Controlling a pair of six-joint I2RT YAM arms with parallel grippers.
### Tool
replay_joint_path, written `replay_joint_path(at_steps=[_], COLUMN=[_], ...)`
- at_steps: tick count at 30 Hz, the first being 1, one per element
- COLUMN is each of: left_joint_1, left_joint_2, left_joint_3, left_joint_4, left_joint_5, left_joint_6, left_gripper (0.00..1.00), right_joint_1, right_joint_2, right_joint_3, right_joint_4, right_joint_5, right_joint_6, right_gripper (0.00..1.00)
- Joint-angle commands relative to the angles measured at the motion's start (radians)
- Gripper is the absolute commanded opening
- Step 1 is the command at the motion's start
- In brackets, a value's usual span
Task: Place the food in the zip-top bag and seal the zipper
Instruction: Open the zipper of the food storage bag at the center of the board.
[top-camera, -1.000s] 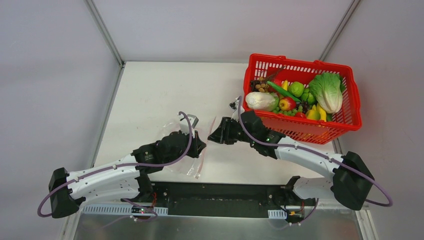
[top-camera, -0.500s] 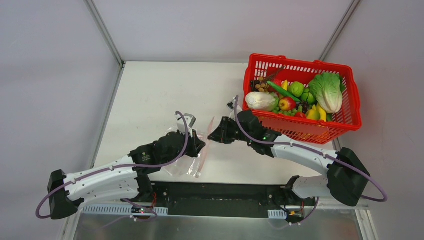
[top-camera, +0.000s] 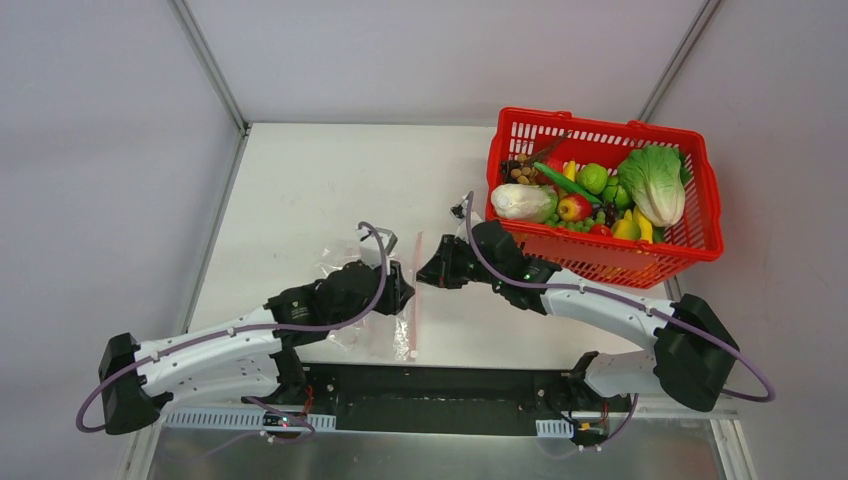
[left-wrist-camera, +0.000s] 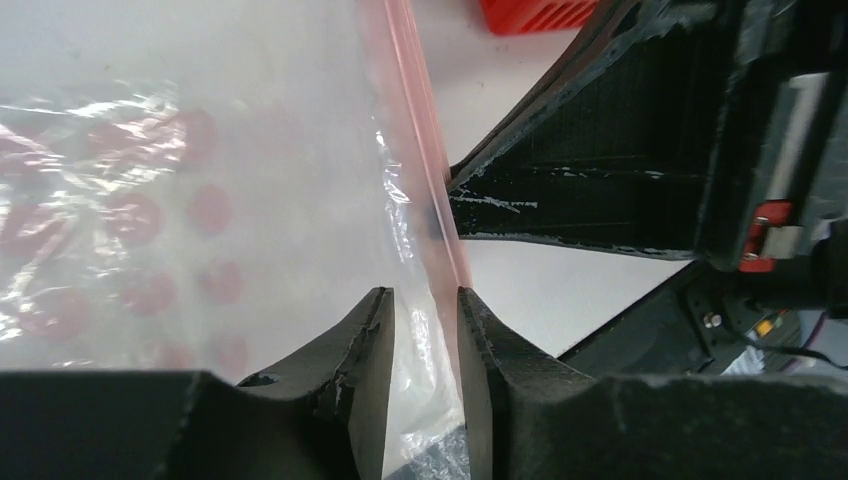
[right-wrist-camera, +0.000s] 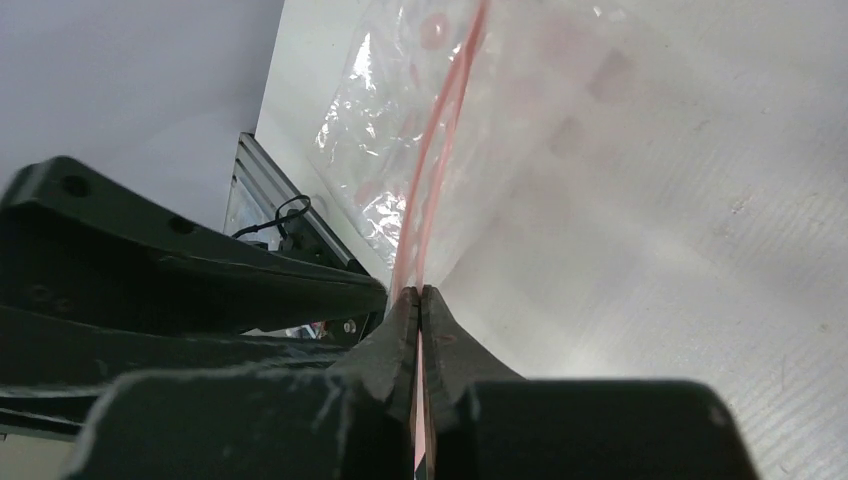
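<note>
The clear zip-top bag (top-camera: 350, 300) with pink-red dots lies on the table between my arms. Its zipper (top-camera: 414, 300) runs as a straight pink line from far to near. My right gripper (top-camera: 428, 272) is shut on the zipper's far part; in the right wrist view the strip (right-wrist-camera: 440, 140) runs out from between the closed fingertips of that gripper (right-wrist-camera: 420, 292). My left gripper (top-camera: 396, 290) sits at the bag's mouth edge. In the left wrist view this gripper (left-wrist-camera: 425, 298) has its jaws a little apart, with bag film (left-wrist-camera: 200, 200) and the zipper (left-wrist-camera: 420, 130) between them. The food, white oval piece (top-camera: 520, 202), long green vegetable (top-camera: 565, 181), red fruit (top-camera: 573, 208) and bananas (top-camera: 633, 228), lies in the basket.
The red mesh basket (top-camera: 640, 268) stands at the back right, just behind my right arm, and also holds a lettuce (top-camera: 655, 182) and green fruits. Grey walls close in the table on the left, back and right.
The zipper strip has gone from slanted and slack to a straight line. The bag has spread a little towards the left. Both grippers have shifted only slightly.
</note>
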Motion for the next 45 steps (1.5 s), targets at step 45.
replay_joint_path(at_steps=[45], left_joint_1=[-0.028], left_joint_2=[0.155], left_joint_3=[0.208], left_joint_4=[-0.236], left_joint_5=[-0.063], left_joint_6=[0.074], left_gripper=[0.48], right_joint_1=[0.010], right_joint_2=[-0.024], right_joint_3=[0.128], right_joint_4=[-0.131], right_joint_5=[0.031], right_joint_6=[-0.019], right_gripper=[0.00])
